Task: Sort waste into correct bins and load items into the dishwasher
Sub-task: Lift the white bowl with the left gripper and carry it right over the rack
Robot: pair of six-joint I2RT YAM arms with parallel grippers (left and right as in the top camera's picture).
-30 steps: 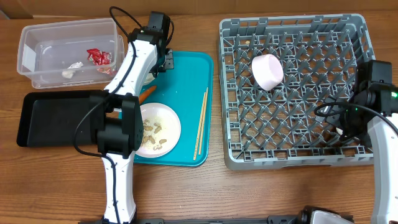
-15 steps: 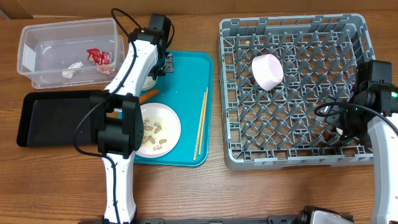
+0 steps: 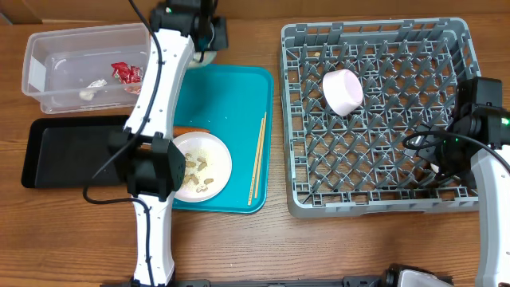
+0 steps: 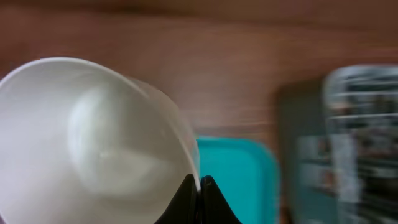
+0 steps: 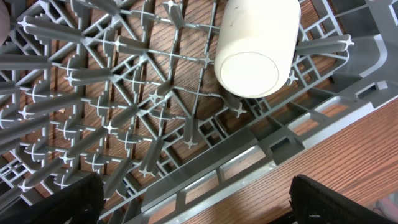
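My left gripper [image 4: 200, 190] is shut on the rim of a white bowl [image 4: 93, 137] and holds it up past the teal tray's far-left corner; the bowl also shows in the overhead view [image 3: 205, 56]. On the teal tray [image 3: 231, 100] lie a white plate [image 3: 215, 153] with peanuts [image 3: 198, 169], the chopsticks [image 3: 256, 158], and a carrot [image 3: 195, 128] partly hidden by my arm. A white cup [image 3: 343, 90] lies in the grey dish rack [image 3: 374, 199]; it also shows in the right wrist view [image 5: 255, 46]. My right gripper [image 5: 199, 202] is open and empty over the rack's right front edge.
The clear tub [image 3: 48, 48] at the back left holds a red wrapper [image 3: 126, 72] and white scraps [image 3: 92, 86]. The black tray [image 3: 64, 155] lies in front of it, left of the teal tray. My left arm [image 3: 155, 104] reaches across the tray's left side.
My left gripper has lifted the white bowl off the tray's far-left corner and carried it toward the back of the table. The right arm has not moved.
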